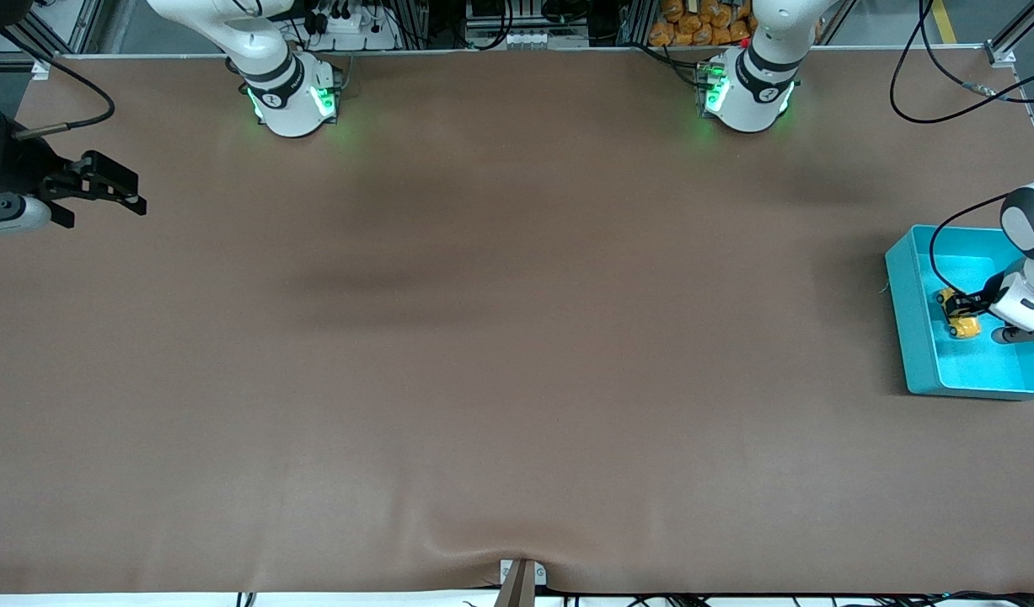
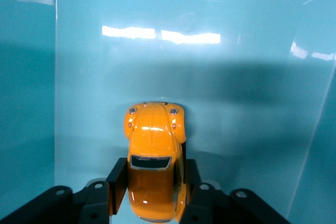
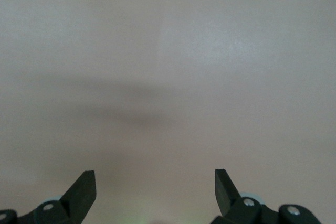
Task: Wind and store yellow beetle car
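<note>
left gripper (image 1: 963, 314) fingers opening at the car's (image 1: 961, 320) sides, inside the teal bin (image 1: 913, 337) at the left arm's end of the table (image 1: 517, 379) | right gripper (image 1: 116, 190) spread wide, empty, waiting over the table's other end

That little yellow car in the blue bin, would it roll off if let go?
Probably a little: the yellow beetle car has wheels, but the teal bin walls should stop it. Its glossy rounded body looks slippery, and the left pincer is opening at its sides.
</note>
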